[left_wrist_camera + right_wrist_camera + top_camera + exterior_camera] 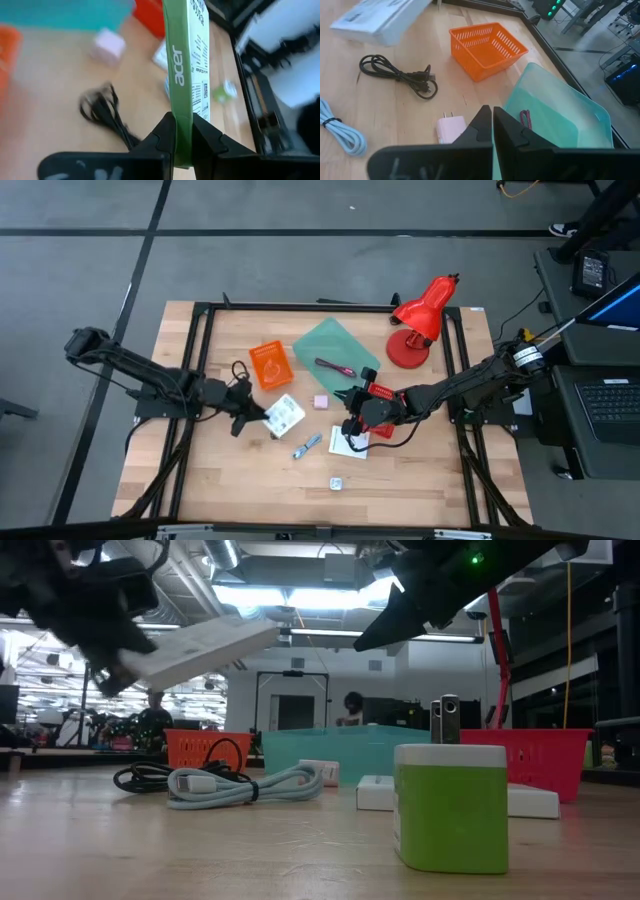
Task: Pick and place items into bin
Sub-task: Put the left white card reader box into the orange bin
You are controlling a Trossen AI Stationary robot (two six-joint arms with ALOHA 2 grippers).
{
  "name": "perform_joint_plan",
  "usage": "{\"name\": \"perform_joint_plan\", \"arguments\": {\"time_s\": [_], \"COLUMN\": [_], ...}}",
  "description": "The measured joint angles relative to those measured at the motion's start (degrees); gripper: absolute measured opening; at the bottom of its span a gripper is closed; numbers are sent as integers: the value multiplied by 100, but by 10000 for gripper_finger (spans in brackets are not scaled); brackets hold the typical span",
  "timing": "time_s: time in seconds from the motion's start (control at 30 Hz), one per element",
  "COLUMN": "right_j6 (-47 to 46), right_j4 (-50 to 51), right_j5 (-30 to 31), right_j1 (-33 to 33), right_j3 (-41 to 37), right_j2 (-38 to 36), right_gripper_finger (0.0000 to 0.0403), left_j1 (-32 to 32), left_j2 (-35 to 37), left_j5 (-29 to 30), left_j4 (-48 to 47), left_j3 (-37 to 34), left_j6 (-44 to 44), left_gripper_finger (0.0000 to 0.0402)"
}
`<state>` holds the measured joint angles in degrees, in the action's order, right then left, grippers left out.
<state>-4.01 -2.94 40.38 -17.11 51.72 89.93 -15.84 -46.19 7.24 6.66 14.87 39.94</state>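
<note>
On a wooden table (230, 475) ringed by a black frame, with a lit workshop hall behind it, we found the left gripper (183, 131) clamped on a flat white box (197, 65) with a green spine, held clear of the wood. In the low view the box (200, 648) hung tilted in the air, high above the cables. From above, it (284, 415) sat left of the table's middle, with the orange basket (269, 364) just beyond it toward the far edge and the teal bin (335, 353) further right.

The move ahead turned, as we judged it, on that line: from the jaws the box's long axis ran straight out ahead, and the teal bin lay ahead and to the right of it, past the basket. The left arm already had the load and would have to swing it that way.

The right gripper (352, 402) hovered near the middle, fingers pressed together on nothing, just beside the bin's near corner, where a maroon cable (525, 119) already lay inside. It was the closer arm to the pink plug (449, 128), the white card (350, 442) and the small green cube (336, 482). A black cable (400, 75) and a pale blue one (340, 131) lay loose on the wood. The red lamp (418, 320) stood at the far right, outside the job.
</note>
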Motion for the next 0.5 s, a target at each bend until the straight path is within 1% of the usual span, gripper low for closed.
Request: {"name": "perform_joint_plan", "arguments": {"time_s": [0.17, 0.33, 0.5], "right_j6": [1, 2, 2], "right_j4": [0, 0, 0], "right_j5": [2, 2, 2], "right_j1": [-1, 1, 1], "right_j3": [0, 0, 0], "right_j2": [0, 0, 0], "right_gripper_finger": [0, 0, 0], "left_j1": [251, 480, 555], "left_j2": [0, 0, 0], "left_j5": [892, 1579, 2153], "left_j4": [7, 44, 390], "left_j3": [265, 346, 346], "left_j6": [-74, -275, -272], "left_gripper_finger": [29, 29, 29]}}
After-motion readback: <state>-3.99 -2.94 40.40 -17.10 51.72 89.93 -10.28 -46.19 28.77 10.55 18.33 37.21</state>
